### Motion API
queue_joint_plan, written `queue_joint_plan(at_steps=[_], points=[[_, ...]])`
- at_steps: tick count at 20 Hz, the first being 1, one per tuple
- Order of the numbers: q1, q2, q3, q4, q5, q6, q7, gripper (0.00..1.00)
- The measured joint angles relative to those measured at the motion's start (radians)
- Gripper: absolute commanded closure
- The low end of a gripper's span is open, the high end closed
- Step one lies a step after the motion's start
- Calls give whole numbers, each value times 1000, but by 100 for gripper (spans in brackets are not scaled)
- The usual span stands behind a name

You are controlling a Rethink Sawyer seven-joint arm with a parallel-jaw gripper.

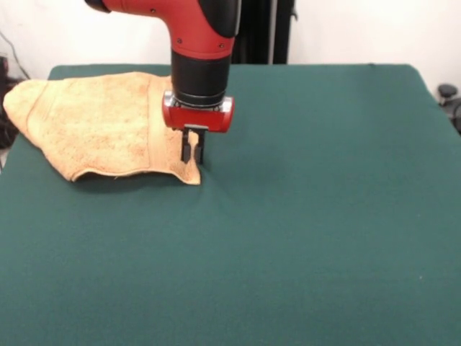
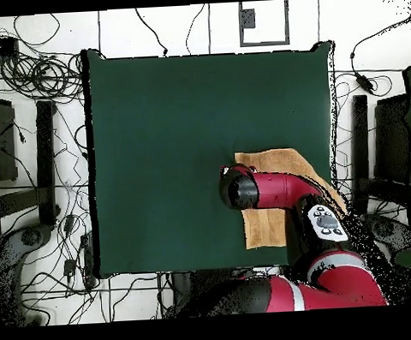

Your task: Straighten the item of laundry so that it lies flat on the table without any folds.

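Note:
The orange-tan towel [image 1: 94, 122] lies rumpled at the far left of the green table [image 1: 302, 216], and its left end hangs over the table's edge. Its front edge is slightly raised, with shadow under it. My gripper [image 1: 192, 160] points straight down at the towel's right edge, just above its near right corner. The fingers [image 1: 186, 150] stand close together and appear pinched on the cloth there. In the overhead view the towel [image 2: 273, 161] lies near the table's [image 2: 173, 144] lower right, and the arm's wrist [image 2: 240, 190] hides the gripper and part of the cloth.
The red and black arm [image 1: 202, 43] comes down from the top over the towel. Cables and stands [image 2: 34, 100] lie on the floor around the table. A dark stand [image 1: 448, 94] is at the far right edge.

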Motion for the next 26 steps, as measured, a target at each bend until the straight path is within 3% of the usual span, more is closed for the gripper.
queue_joint_plan(at_steps=[26], points=[[116, 33, -129, -7, 215, -1, 0, 100]])
